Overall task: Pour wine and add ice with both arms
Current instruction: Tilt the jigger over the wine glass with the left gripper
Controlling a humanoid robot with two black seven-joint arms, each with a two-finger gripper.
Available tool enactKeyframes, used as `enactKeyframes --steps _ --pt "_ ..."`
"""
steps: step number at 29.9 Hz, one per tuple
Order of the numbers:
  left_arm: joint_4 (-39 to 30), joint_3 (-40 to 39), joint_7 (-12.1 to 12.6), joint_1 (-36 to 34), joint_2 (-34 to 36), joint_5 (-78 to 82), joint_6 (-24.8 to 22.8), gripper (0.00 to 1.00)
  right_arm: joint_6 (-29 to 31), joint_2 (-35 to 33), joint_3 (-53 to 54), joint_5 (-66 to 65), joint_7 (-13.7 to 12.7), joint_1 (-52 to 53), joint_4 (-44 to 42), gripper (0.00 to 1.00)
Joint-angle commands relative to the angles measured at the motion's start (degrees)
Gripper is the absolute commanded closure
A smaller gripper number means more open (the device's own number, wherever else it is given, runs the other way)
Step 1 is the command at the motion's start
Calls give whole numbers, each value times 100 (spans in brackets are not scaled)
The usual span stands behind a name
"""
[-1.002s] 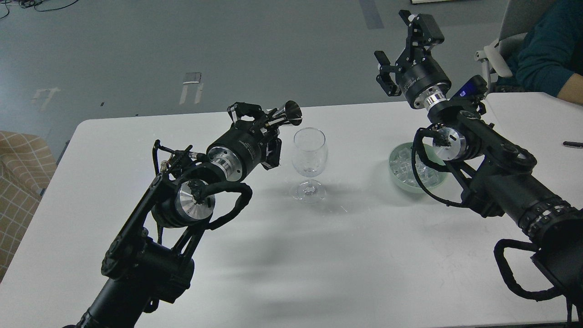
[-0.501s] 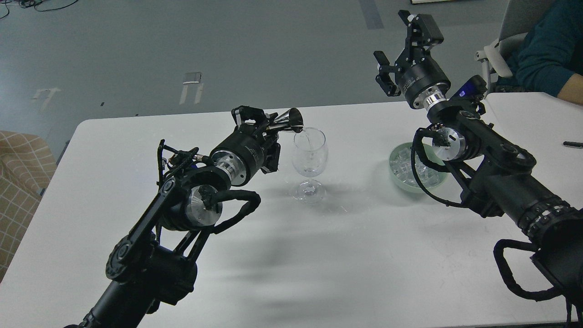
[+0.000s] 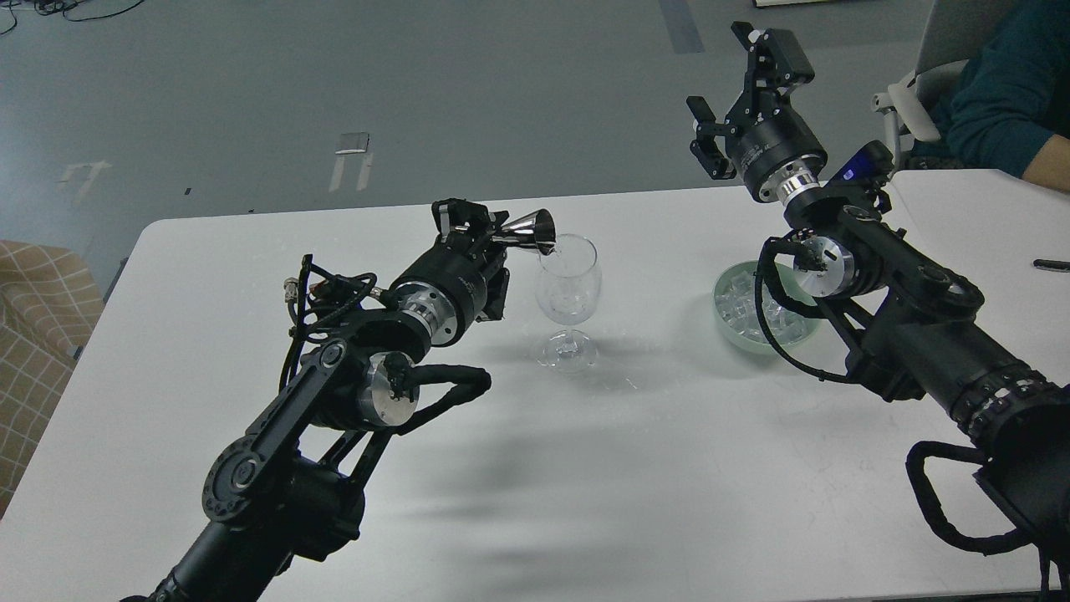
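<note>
A clear stemmed wine glass (image 3: 569, 294) stands mid-table. My left gripper (image 3: 483, 235) is shut on a shiny metal jigger (image 3: 530, 230), tipped sideways with its mouth at the glass's left rim. The wine itself is too clear to make out. A pale green bowl (image 3: 726, 319) holds several ice cubes (image 3: 742, 303) to the right of the glass, partly hidden behind my right arm. My right gripper (image 3: 736, 79) is open and empty, raised above the table's far edge, beyond the bowl.
The white table (image 3: 635, 468) spans the view. A second white table (image 3: 986, 217) adjoins at right with a dark pen (image 3: 1050, 265) on it. A person's teal-sleeved arm (image 3: 1003, 92) and a chair are at the far right. A checked seat (image 3: 38, 318) is at left.
My left gripper has turned with the jigger, tipping its mouth onto the glass's rim. The right arm has barely moved.
</note>
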Motion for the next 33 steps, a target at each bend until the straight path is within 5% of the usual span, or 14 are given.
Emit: enactKeyframes --steps 1,15,33 --pt "-3 0 26 1 0 90 0 100 -2 0 0 -1 0 -2 0 0" --pt "-170 0 298 -87 44 187 0 100 -2 9 0 -1 0 -20 8 0" --pt "-311 201 304 -324 333 652 0 100 -2 9 0 -1 0 -20 8 0"
